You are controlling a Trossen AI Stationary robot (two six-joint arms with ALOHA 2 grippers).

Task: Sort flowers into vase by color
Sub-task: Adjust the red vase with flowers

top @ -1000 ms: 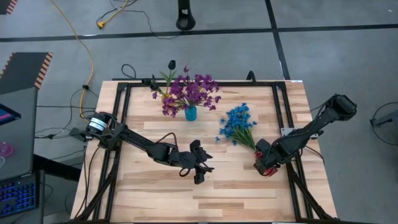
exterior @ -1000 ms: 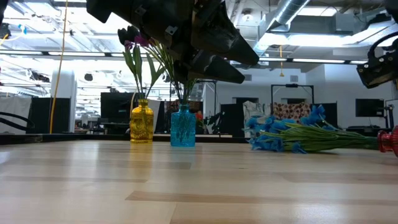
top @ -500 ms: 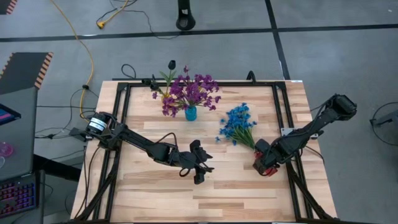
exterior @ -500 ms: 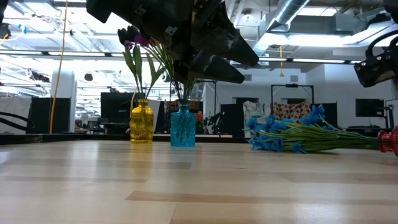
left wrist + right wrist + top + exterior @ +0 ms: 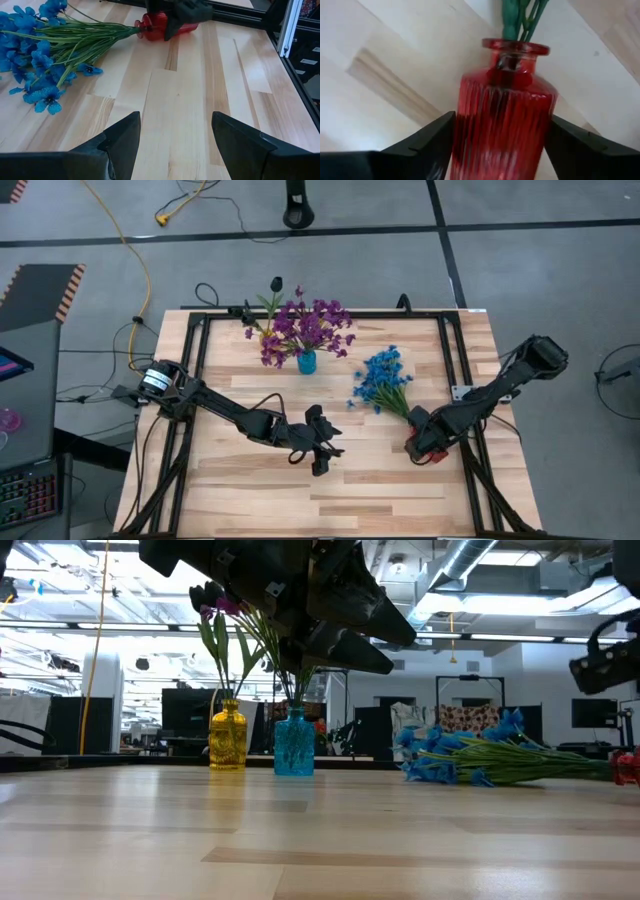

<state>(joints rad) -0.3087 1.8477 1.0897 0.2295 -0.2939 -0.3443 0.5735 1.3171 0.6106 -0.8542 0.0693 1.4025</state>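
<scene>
A red ribbed vase [image 5: 505, 115] lies on its side on the table at the right [image 5: 434, 455]. The stems of a bunch of blue flowers [image 5: 383, 377] run into its mouth, and the blossoms rest on the wood. My right gripper [image 5: 422, 442] points down over the vase, open, one finger on each side of its body. Purple flowers [image 5: 305, 328] stand in a blue vase [image 5: 307, 363]. A dark flower [image 5: 277, 283] stands in a yellow vase [image 5: 228, 738]. My left gripper [image 5: 328, 458] hangs open above the table's middle, with nothing between its fingers. My right gripper comes from above with its fingers [image 5: 435, 145] close along the two sides of the red vase's body [image 5: 470, 125], across its length. I cannot tell whether they touch the glass. The vase lies on the table.
Bare wood lies in front of my left gripper [image 5: 175, 135] and along the table's near half. A black frame rail [image 5: 462, 380] runs along the table's right side, close to the red vase. Cables lie on the floor beyond the far edge.
My right gripper has sunk a little toward the red vase, with its fingers a little closer together than before. The vase and the flowers lie where they were.
</scene>
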